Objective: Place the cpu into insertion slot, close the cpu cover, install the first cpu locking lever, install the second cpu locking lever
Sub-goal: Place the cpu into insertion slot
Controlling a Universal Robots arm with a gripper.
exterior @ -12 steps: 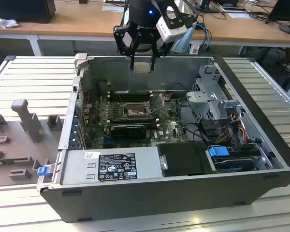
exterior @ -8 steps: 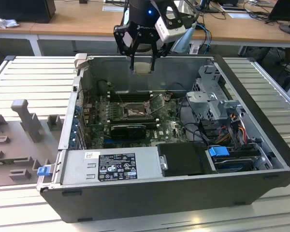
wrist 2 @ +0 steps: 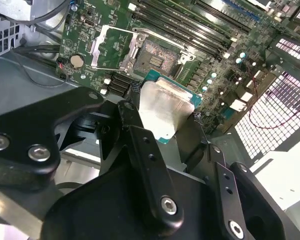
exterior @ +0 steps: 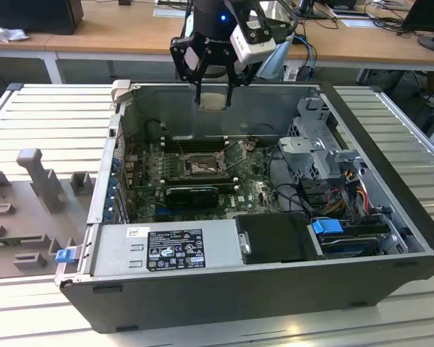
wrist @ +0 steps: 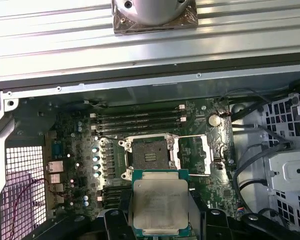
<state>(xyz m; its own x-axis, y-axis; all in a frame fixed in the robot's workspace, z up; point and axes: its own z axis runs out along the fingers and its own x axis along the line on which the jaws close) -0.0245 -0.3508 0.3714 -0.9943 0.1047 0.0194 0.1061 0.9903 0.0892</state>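
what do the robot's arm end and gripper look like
The gripper is black, built from jointed linkage bars. Its fingers are flat black links fastened with silver screws. A blue light glows on the black wrist body, and a white camera box is mounted beside it.

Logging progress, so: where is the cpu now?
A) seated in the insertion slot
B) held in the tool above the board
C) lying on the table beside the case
B: the tool grips the cpu, while the insertion slot lies bare, its cpu cover swung open.
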